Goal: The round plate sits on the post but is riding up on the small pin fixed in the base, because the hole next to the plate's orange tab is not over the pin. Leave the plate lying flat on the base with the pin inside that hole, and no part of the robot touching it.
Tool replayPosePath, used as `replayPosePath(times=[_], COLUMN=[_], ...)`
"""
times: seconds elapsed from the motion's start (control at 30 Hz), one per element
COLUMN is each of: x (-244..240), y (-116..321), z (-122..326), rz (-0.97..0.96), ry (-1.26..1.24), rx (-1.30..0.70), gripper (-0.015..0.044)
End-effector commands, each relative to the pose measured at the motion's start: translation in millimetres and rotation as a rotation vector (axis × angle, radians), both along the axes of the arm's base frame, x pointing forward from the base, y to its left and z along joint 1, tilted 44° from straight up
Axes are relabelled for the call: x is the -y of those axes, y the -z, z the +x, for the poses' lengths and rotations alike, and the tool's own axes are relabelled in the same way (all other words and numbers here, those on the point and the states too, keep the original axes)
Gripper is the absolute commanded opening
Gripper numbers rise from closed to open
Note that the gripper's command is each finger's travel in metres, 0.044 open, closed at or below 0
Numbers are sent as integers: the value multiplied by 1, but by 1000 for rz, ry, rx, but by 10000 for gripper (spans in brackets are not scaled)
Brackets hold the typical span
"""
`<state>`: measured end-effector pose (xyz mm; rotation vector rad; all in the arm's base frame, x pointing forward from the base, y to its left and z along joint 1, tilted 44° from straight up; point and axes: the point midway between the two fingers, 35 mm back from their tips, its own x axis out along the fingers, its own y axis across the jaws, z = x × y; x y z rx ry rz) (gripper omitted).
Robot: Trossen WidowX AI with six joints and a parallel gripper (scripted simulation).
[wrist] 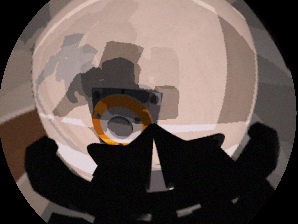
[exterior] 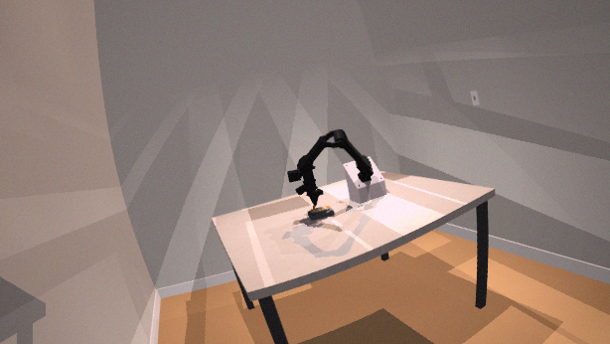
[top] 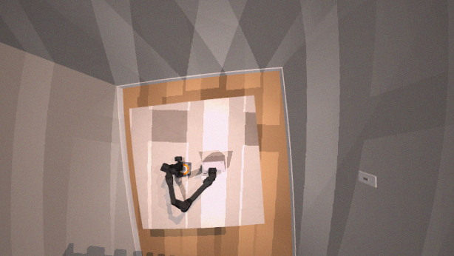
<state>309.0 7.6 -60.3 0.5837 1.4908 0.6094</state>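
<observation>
The round plate (wrist: 120,101) (top: 187,169) (exterior: 325,209) has an orange rim and a grey middle. It sits around the grey post (wrist: 120,127) on the dark square base (wrist: 111,92) (exterior: 322,215). Small dark spots show on the plate's grey ring; I cannot tell which is the pin or its hole. Whether the plate lies flat or is tilted is too small to tell. My gripper (wrist: 152,125) (exterior: 314,206) is shut and holds nothing. Its tips are at the plate's right edge in the wrist view, beside an orange part there; whether they touch is unclear. The fingers hide the area below.
A pale box with a sloping face (top: 218,165) (exterior: 359,177) stands on the table (top: 222,207) (exterior: 278,258), beside the arm's mount. The arm arches from there to the base. Shadows and bright light bands cross the table.
</observation>
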Motion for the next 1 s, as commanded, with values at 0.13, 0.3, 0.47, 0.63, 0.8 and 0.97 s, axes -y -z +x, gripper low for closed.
replayPosePath(times=[0.13, 0.3, 0.47, 0.63, 0.8, 0.97], x=[-3, -3, -3, -5, -7, -9], y=[-3, -3, -4, -7, -10, -13], z=[8, 10, 15, 20, 25, 29], rz=[5, 5, 5, 5, 5, 5], ry=[-3, -3, -3, -3, -3, -3], rx=[25, 25, 25, 25, 26, 26], gripper=[0, 0, 0, 0, 0, 0])
